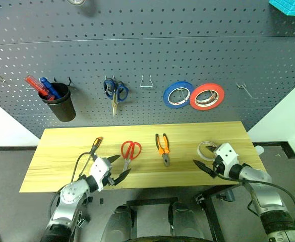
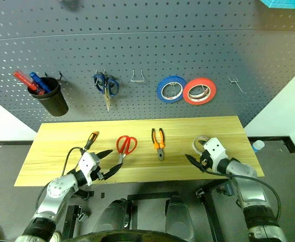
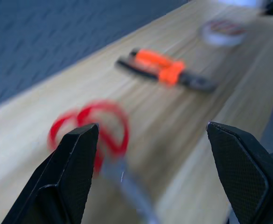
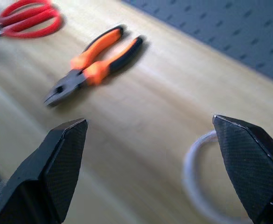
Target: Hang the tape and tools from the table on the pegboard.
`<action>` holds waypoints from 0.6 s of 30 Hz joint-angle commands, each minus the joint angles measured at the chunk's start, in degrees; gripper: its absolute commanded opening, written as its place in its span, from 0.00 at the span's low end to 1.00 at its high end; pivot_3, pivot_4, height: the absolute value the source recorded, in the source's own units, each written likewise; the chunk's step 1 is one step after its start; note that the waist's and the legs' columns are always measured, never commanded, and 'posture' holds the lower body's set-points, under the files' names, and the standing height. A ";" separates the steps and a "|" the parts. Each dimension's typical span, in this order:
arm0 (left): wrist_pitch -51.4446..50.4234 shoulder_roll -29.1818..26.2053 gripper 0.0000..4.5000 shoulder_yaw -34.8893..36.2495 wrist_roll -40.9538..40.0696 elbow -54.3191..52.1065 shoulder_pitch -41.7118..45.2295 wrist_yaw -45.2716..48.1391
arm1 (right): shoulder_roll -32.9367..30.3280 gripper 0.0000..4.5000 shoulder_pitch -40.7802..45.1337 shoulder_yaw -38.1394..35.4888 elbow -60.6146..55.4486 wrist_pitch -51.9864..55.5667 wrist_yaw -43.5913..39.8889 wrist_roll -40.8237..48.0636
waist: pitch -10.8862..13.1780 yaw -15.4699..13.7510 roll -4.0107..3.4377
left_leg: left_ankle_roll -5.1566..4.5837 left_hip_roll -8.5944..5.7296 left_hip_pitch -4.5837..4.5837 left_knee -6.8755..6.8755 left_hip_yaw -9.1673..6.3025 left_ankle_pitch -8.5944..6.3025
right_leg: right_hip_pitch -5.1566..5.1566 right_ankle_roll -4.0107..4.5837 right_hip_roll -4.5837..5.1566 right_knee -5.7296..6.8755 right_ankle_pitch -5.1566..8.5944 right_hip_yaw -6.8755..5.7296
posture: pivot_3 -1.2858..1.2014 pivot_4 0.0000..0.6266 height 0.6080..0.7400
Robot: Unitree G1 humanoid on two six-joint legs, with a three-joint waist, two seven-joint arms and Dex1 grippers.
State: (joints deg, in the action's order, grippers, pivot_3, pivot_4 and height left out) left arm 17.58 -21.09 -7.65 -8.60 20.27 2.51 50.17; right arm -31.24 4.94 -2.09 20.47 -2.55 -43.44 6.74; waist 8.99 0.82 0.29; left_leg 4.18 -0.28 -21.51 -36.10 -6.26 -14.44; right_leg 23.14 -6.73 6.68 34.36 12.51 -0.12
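Note:
On the light wood table (image 1: 66, 171) lie, from left to right, a screwdriver (image 1: 96, 145) with an orange-and-black handle, red-handled scissors (image 1: 130, 150), orange-and-black pliers (image 1: 163, 147) and a small cream roll of tape (image 1: 206, 149). My left gripper (image 1: 124, 165) is open at the front edge, just short of the scissors' blades (image 3: 127, 186) and pointing toward them. My right gripper (image 1: 202, 156) is open at the front right, right beside the tape (image 4: 197, 186), with nothing between its fingers. The dark grey pegboard (image 1: 187, 50) rises behind the table.
On the pegboard hang a black cup (image 1: 59, 103) with red and blue tools, blue-handled scissors (image 1: 115, 92), a blue roll (image 1: 178, 94) and a red-orange roll (image 1: 207, 96). Bare hooks (image 1: 146, 83) sit between the scissors and the rolls, and another hook (image 1: 244, 89) is at the right.

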 commanded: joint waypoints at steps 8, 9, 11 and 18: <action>-7.92 3.74 0.86 -8.06 0.02 0.79 14.66 10.84 | 0.40 1.00 16.12 5.88 24.66 1.34 2.13 -8.36 | -0.04 1.66 -0.04 | -0.01 0.00 0.10 -0.01 0.01 0.01 | -0.10 0.09 -0.05 0.01 -0.10 0.04 | 0.48 0.15 0.93; -8.28 4.00 0.86 -7.94 -0.21 1.07 14.95 11.14 | 0.55 1.00 17.84 6.71 27.49 1.67 2.27 -9.37 | -0.04 1.93 -0.04 | -0.01 0.00 0.08 -0.01 0.01 0.01 | -0.09 0.09 -0.05 0.00 -0.11 0.04 | 0.48 0.15 0.93; -8.88 4.10 0.86 -7.88 -0.32 1.04 15.02 11.82 | 0.85 1.00 20.68 8.17 31.94 2.18 2.80 -11.35 | -0.04 2.26 -0.04 | -0.01 0.00 0.09 -0.01 0.01 0.01 | -0.09 0.08 -0.05 0.01 -0.12 0.07 | 0.48 0.15 0.93; -9.80 3.33 0.86 -6.96 -0.11 -1.27 13.25 11.29 | 2.70 1.00 28.33 11.29 43.95 2.81 2.60 -15.49 | -0.04 3.26 -0.04 | -0.02 0.00 0.14 -0.05 -0.01 0.03 | -0.09 -0.08 -0.07 0.13 -0.18 0.11 | 0.49 0.16 0.93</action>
State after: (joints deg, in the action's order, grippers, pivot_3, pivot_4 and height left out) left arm 7.74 -17.24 -15.43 -8.16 21.12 16.19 61.77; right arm -28.86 32.21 8.22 62.60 0.10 -40.45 -7.34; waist 8.95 4.08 0.25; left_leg 4.16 -0.28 -21.36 -36.15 -6.27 -14.41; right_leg 23.05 -6.81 6.60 34.49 12.33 -0.02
